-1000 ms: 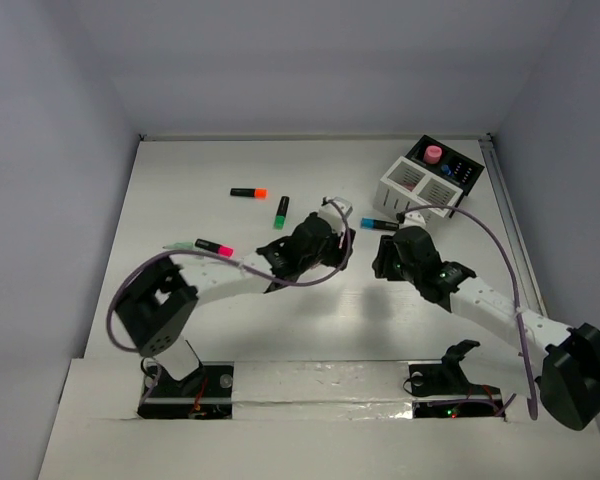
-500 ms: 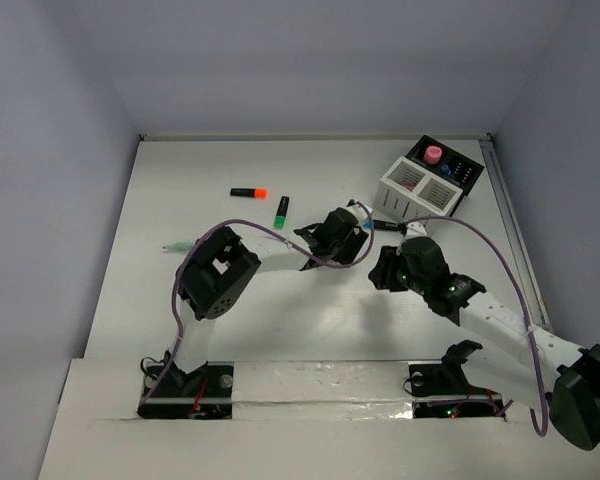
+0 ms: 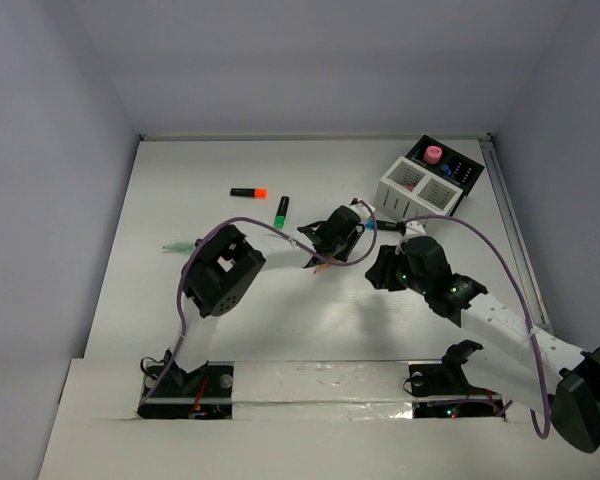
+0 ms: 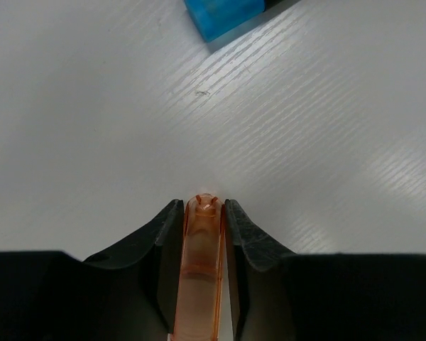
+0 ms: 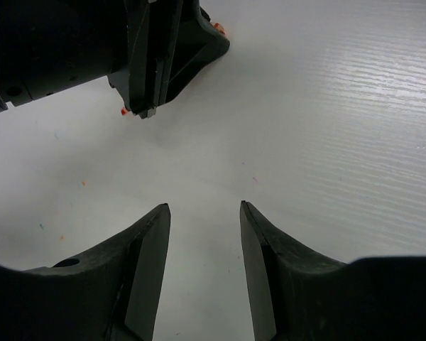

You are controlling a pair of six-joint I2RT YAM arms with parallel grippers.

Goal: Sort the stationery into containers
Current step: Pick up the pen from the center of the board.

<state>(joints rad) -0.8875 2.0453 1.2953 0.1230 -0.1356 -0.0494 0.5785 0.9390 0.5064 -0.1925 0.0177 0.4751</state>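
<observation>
1. The left gripper (image 4: 204,206) is squeezed tight on a thin, see-through orange pen (image 4: 202,270), out in the middle of the table and well away from the walls (image 3: 60,180).
2. A blue cap (image 4: 224,15) lies just past the pen (only a corner shows up close).
3. The right gripper (image 5: 202,213) has its smooth black fingers apart, holding nothing.
4. The white slatted box (image 3: 417,192) and the black box (image 3: 458,168) are joined together at the far right.
5. The table (image 3: 230,320) is white with fine ridges.
</observation>
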